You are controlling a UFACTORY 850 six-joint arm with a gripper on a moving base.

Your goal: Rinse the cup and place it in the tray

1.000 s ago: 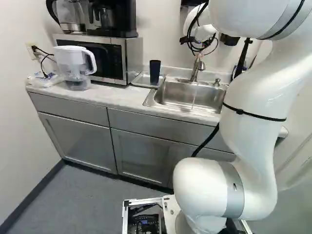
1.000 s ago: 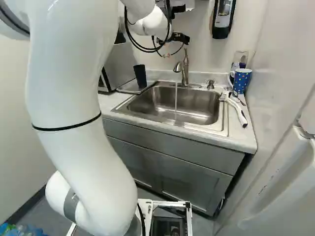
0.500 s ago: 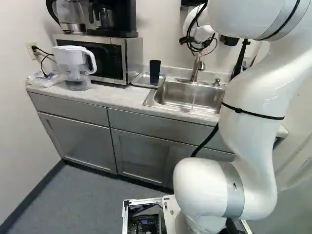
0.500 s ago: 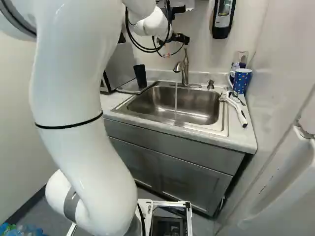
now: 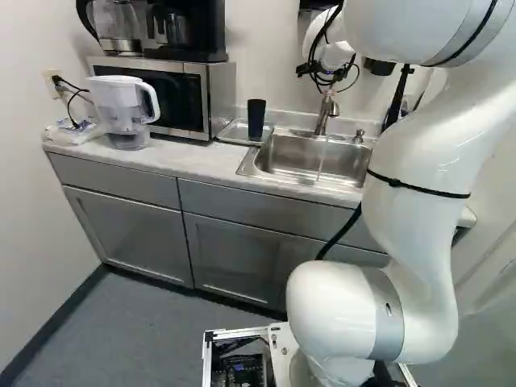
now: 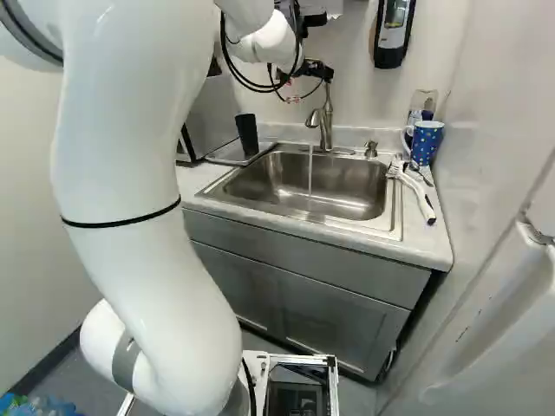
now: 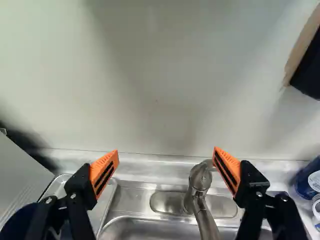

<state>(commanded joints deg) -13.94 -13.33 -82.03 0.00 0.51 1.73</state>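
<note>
Tray (image 5: pixel 234 131) of silver metal holds one tall dark cup (image 6: pixel 247 133); one blue dotted cup (image 6: pixel 427 142) sits beside one steel sink (image 6: pixel 273 176) on your pale desk (image 5: pixel 173 158), under a white wall (image 7: pixel 150 90); your hand (image 6: pixel 291 90) has its fingers apart.

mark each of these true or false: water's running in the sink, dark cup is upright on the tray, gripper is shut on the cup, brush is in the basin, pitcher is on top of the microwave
Water runs from the faucet into the sink. True.
The dark cup stands upright on the tray. True.
The gripper is shut on the dark cup. False: its jaws are open, and the dark cup stands on the tray.
The brush lies in the sink basin. False: the brush is beside the sink, on the side where the blue dotted mug stands.
The pitcher is on top of the microwave. False: the pitcher stands on the counter.
</note>
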